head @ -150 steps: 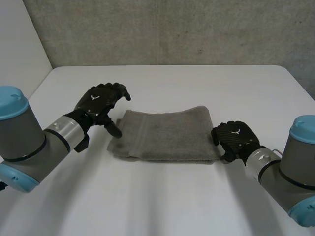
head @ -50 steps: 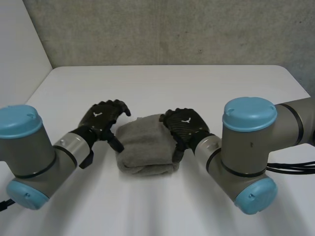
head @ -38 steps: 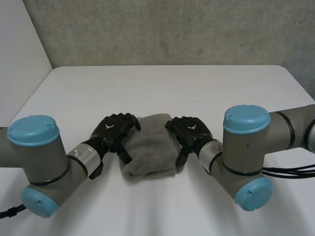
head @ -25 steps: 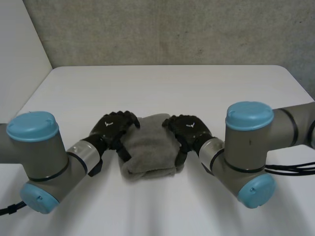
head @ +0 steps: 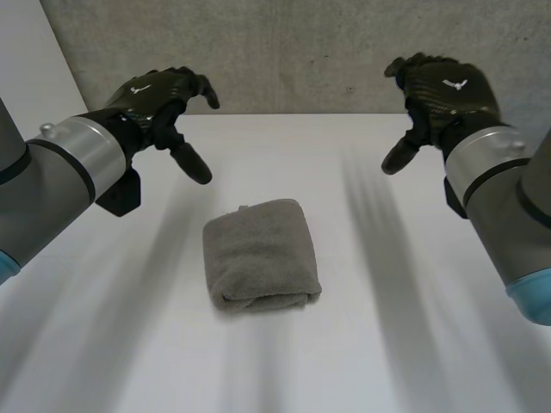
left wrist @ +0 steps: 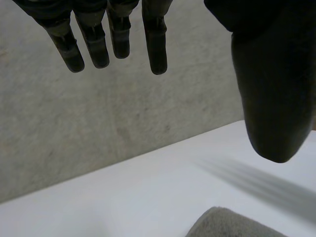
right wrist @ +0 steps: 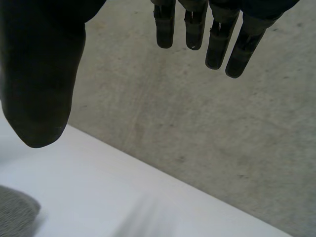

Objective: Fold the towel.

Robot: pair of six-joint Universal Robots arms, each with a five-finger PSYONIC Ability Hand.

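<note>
White table (head: 413, 344), concrete wall (head: 301, 52) behind. Left hand (head: 159, 95) hovers high, fingers relaxed, holding nothing. Towel (head: 258, 254) lies mid-table, folded into a compact bundle. Right hand (head: 439, 90) hovers likewise, empty. Folding appears complete; next, park both arms.

We are looking down at a white table (head: 413, 344) that is carrying one thing, a grey towel (head: 258, 254). The towel is lying folded into a thick, compact bundle near the middle of the table, with its rounded, doubled edge facing the near side. A small bit of cloth is sticking out at its far corner. White tabletop is showing on every side of the towel, which is lying well apart from the table's edges.
</note>
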